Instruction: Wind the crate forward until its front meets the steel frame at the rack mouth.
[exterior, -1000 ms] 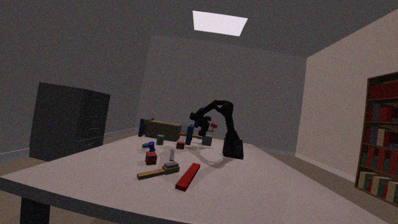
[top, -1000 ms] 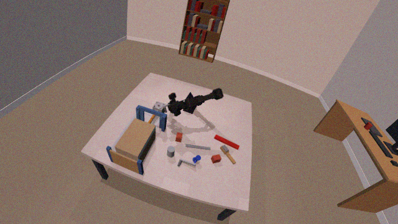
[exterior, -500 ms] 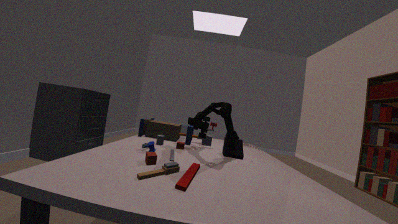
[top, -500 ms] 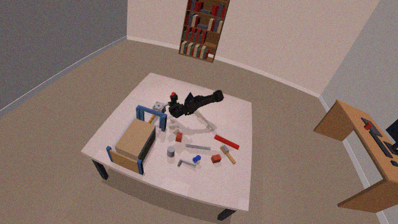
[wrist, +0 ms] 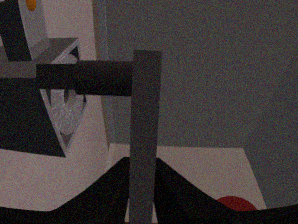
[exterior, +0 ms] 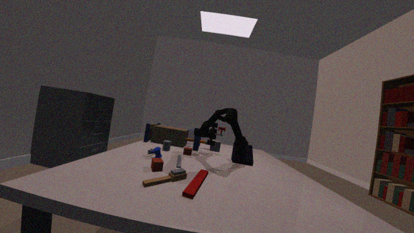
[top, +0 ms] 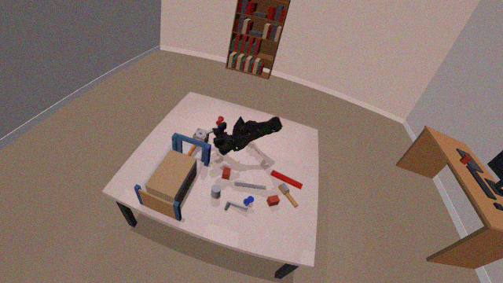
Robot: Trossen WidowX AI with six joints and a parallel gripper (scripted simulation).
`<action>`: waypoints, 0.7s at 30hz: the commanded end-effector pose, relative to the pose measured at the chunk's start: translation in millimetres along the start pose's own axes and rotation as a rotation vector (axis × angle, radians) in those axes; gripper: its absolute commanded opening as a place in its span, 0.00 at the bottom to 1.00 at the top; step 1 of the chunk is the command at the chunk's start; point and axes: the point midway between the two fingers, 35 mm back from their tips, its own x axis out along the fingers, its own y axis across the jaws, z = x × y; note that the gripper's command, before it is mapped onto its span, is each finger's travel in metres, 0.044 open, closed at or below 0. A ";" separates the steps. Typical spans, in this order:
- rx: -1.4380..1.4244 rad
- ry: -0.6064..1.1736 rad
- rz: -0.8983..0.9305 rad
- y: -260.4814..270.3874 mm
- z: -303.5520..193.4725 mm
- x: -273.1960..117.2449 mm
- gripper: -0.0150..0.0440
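Observation:
My gripper [top: 216, 129] [wrist: 140, 164] is shut on the winch handle's grey bar [wrist: 145, 110]. The handle's dark key [wrist: 55, 76] points left in the wrist view and overlaps the winch [top: 200, 134] [exterior: 215, 146] [wrist: 25, 115]; I cannot tell whether it is in the hole. The handle's red knob [top: 220, 119] [exterior: 221, 130] [wrist: 235, 203] is at its other end. The tan crate [top: 170, 173] [exterior: 169, 135] looks flat in the cubby. An orange strap [top: 192, 150] [exterior: 191, 140] runs from it towards the winch. The crate's front looks a little behind the blue frame [top: 192, 141]; the exact gap is unclear.
On the bench [top: 259, 232] are a grey can [top: 215, 191], red blocks [top: 226, 173] [top: 273, 200], a grey bar [top: 250, 185], a red bar [top: 286, 179], a hammer [top: 288, 196] and a blue-knobbed grey tool [top: 248, 200]. The blue frame stands between crate and winch.

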 end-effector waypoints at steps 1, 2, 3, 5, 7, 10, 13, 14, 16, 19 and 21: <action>0.008 -0.002 -0.040 -2.3 0.0 0.3 0.25; 0.008 -0.002 -0.040 -2.3 0.0 0.3 0.25; 0.008 -0.002 -0.040 -2.3 0.0 0.3 0.25; 0.008 -0.002 -0.040 -2.3 0.0 0.3 0.25; 0.008 -0.002 -0.040 -2.3 0.0 0.3 0.25; 0.001 -0.001 -0.020 -2.0 -1.0 8.2 0.25; 0.000 -0.003 -0.017 -5.7 -3.4 24.3 0.25; 0.000 -0.004 -0.017 -7.0 -4.5 29.6 0.25; 0.000 -0.004 -0.017 -9.6 -7.1 39.9 0.25; 0.001 -0.004 -0.018 -13.5 -12.0 54.7 0.25; 0.001 -0.003 -0.021 -16.2 -16.0 64.2 0.25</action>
